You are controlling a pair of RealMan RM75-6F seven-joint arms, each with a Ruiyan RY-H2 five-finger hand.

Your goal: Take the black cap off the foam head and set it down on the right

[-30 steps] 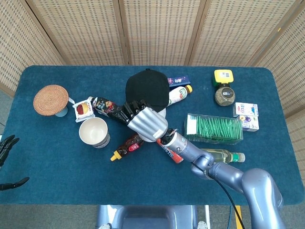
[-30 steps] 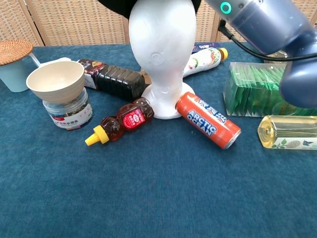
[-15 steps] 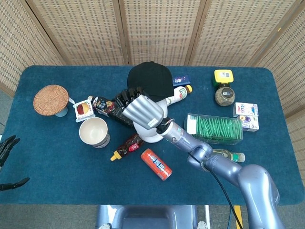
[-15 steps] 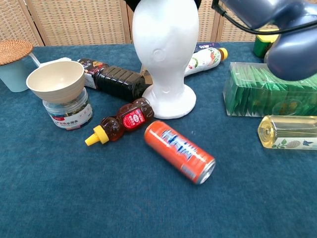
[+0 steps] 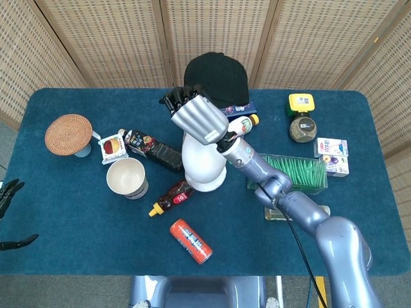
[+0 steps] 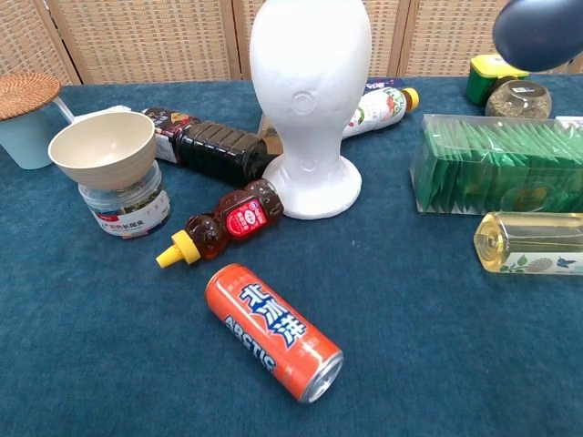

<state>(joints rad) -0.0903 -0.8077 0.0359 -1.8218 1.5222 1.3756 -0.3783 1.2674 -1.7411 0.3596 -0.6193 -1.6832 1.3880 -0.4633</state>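
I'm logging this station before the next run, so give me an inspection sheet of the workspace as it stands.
Surface: blue cloth table, crowded in the middle.
Job's things: black cap lifted off the white foam head, which stands upright and bare.
Clutter: orange can lying on its side, bear-shaped bottle, dark sauce bottle, bowl on a jar, green box, oil bottle.
Hands: right hand raised, holding the cap; left hand at the table's left edge, holding nothing.
Cables: black cable along the right arm.
Surroundings: woven screens behind.
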